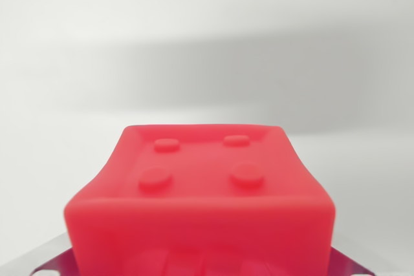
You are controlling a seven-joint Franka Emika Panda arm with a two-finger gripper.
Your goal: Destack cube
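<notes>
A red cube with several round studs on its top face fills the lower middle of the wrist view, very close to the camera and slightly blurred. Metal parts of my gripper show at the bottom left and bottom right corners, one on each side of the cube. The cube sits between them, so the gripper appears shut on it. The fingertips themselves are hidden behind the cube. No second cube is in view.
Behind the cube lies a plain white surface, out of focus, crossed by a soft grey shadow band.
</notes>
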